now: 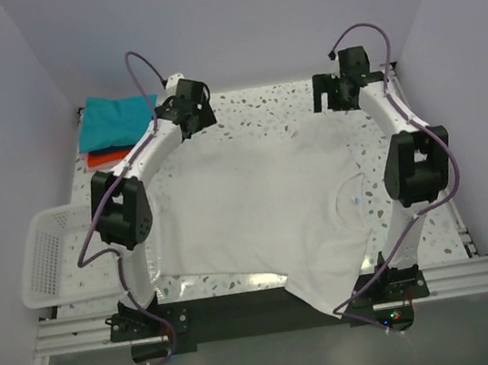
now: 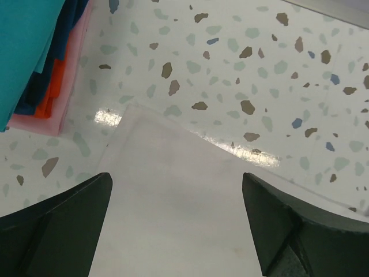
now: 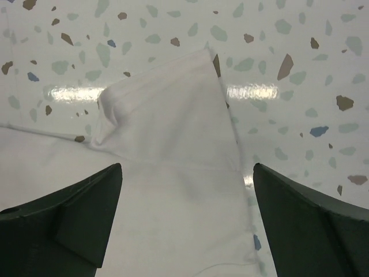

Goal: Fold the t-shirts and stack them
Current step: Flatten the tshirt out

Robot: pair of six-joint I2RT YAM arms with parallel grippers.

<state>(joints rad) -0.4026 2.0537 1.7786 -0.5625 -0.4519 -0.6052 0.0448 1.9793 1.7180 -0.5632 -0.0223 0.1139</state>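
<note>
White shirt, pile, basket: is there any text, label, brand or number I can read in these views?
No text can be read in any view.
On the white shirt, a faint bluish mark by the collar: too small to read.
On the teal shirt and the basket: no lettering visible.
</note>
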